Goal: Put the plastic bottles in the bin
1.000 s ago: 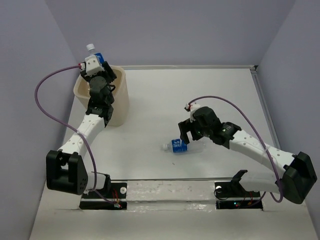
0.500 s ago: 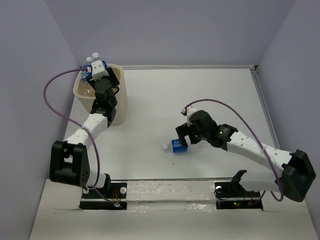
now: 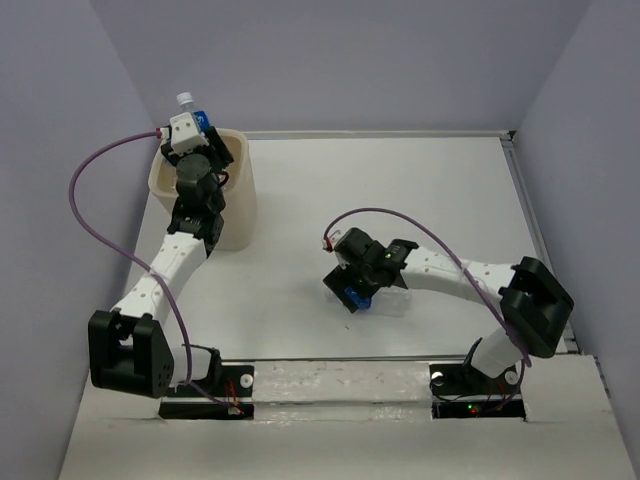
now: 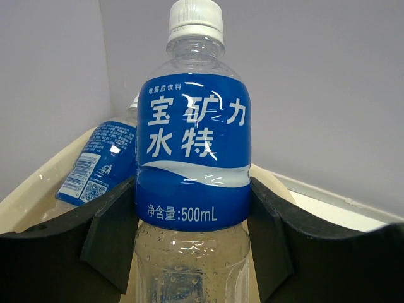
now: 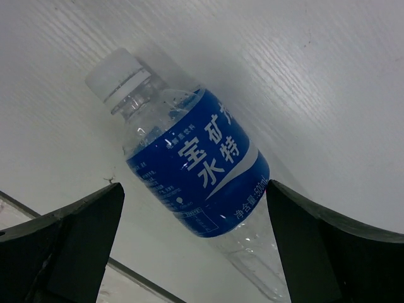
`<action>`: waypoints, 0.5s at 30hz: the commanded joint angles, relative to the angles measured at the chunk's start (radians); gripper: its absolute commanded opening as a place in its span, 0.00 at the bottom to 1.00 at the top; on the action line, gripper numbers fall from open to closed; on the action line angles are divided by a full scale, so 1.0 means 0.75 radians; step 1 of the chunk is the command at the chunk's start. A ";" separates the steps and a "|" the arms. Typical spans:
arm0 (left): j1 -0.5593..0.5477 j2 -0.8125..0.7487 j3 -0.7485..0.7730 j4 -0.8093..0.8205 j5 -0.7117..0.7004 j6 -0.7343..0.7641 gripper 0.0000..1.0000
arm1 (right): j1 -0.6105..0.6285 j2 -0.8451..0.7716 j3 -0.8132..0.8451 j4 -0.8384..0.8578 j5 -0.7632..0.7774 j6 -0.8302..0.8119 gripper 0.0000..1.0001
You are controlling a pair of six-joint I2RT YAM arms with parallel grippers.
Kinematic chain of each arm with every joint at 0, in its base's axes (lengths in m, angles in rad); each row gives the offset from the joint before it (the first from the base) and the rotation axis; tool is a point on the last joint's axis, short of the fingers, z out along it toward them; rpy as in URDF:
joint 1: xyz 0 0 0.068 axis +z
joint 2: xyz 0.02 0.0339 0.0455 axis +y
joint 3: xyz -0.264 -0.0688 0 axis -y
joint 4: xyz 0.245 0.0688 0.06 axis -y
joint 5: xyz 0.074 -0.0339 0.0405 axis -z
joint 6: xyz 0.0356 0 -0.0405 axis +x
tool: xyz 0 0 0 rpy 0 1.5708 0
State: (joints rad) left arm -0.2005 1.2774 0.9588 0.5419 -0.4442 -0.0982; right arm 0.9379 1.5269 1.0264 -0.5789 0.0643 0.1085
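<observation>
Overhead, the left gripper carries the held bottle upright above the bin at far left; the right gripper sits over the lying bottle on the table. Left wrist: fingers clamped on the label, a second bottle already inside. Right wrist: fingers apart, straddling the lying bottle, its long axis slanting between them, cap leftward.

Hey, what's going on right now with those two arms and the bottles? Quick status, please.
Left gripper shut on upright bottle over bin; another bottle already inside. Right gripper open, straddling lying bottle on table. Nothing in the way.
</observation>
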 commanded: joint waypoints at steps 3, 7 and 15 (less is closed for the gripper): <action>0.003 0.049 0.043 0.040 -0.017 0.006 0.53 | 0.011 0.169 0.100 -0.153 0.041 -0.067 1.00; 0.028 0.086 0.029 0.047 -0.019 0.004 0.53 | 0.011 0.212 0.137 -0.124 0.023 -0.098 0.94; 0.038 0.097 -0.014 0.067 -0.082 -0.014 0.82 | 0.011 0.104 0.129 -0.022 0.072 -0.104 0.44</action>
State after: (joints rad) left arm -0.1795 1.3666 0.9615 0.5255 -0.4450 -0.1020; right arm 0.9375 1.6863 1.0878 -0.6476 0.0853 0.0441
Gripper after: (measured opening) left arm 0.753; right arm 0.540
